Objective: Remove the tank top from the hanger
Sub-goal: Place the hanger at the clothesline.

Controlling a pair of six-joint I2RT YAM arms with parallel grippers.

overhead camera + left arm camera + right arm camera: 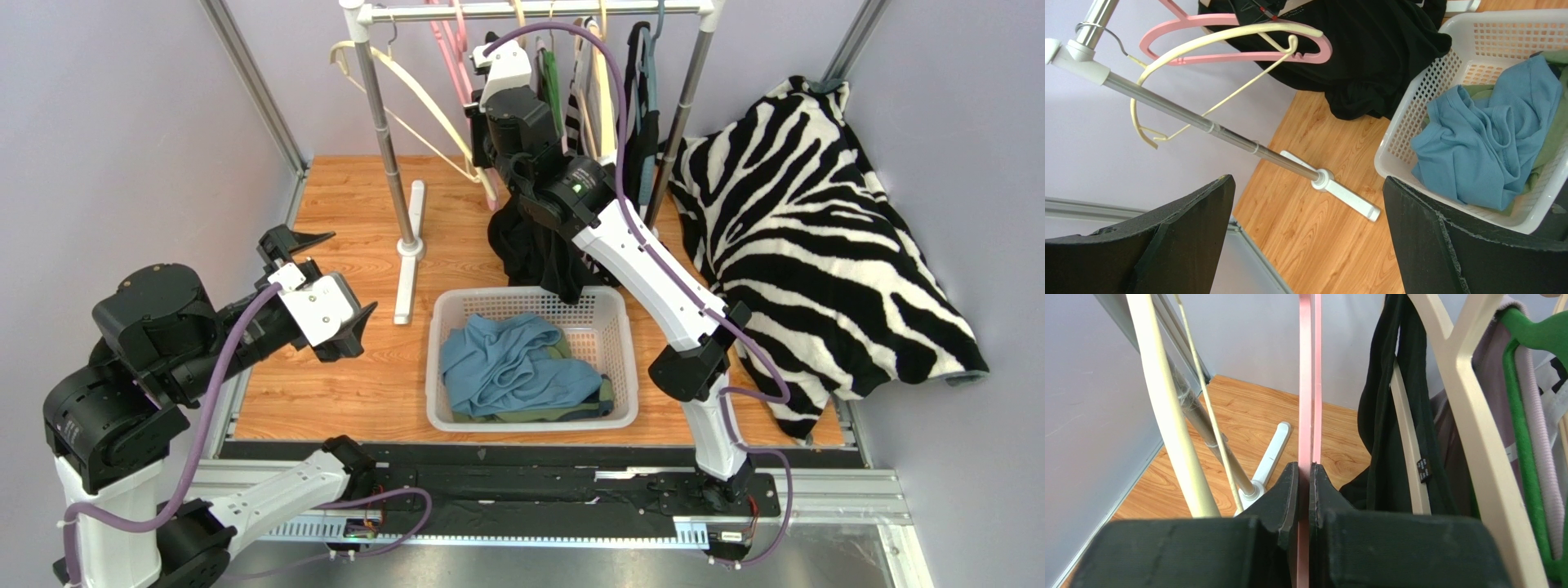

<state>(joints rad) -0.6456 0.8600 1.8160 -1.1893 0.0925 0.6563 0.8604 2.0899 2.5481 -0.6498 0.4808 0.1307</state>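
Tank top [521,249], black, sags beside pink hanger [1309,386] clamped in right gripper [1304,470]; left gripper [1308,184] gapes.

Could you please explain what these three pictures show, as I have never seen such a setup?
These are two robot arms mounted on a metal frame along the front edge of a wooden table. The wide picture looks down from above; the other two come from cameras on the wrists. On the table stand a clothes rack and a white basket holding a blue garment; a zebra-striped blanket lies to the right. The right gripper is shut on a pink hanger on the rack, beside a hanging black garment. The left gripper hangs open, holding nothing.
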